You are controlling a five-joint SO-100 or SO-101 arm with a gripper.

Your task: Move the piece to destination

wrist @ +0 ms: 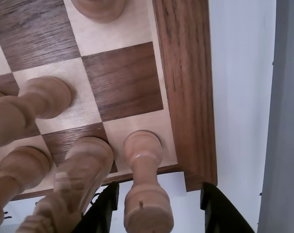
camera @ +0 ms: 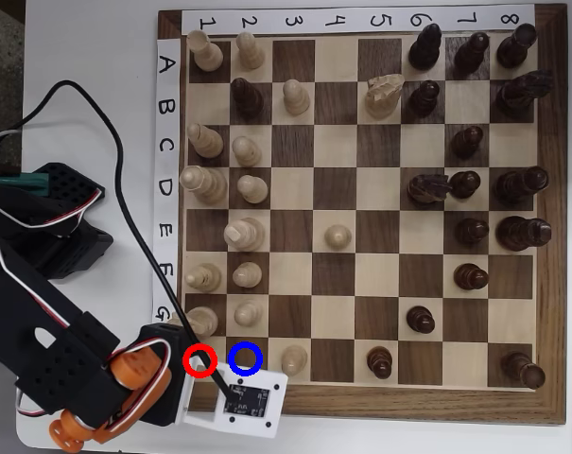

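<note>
The piece [wrist: 143, 160], a pale cream rook, stands on the light corner square of the chessboard [wrist: 185, 73]. In the wrist view its round head rises between the two black fingers [wrist: 104, 209] of my gripper [wrist: 159, 213]. The gripper is open, with a gap on each side of the piece. In the overhead view the piece [camera: 201, 359] is hidden under the gripper, inside a red ring. The gripper [camera: 212, 375] there is mostly hidden under the white wrist mount. The destination [camera: 245, 357] is the bare dark square with the blue ring, right beside the piece. In the wrist view a bare dark square [wrist: 122, 80] lies just beyond the piece.
Pale pieces crowd close by: a tall one [wrist: 81, 174] just left of the piece, and two more [wrist: 44, 97] [wrist: 20, 167] further left. A pale pawn [camera: 293, 357] stands one square past the blue ring. The board's wooden rim [camera: 361, 402] and white table lie alongside.
</note>
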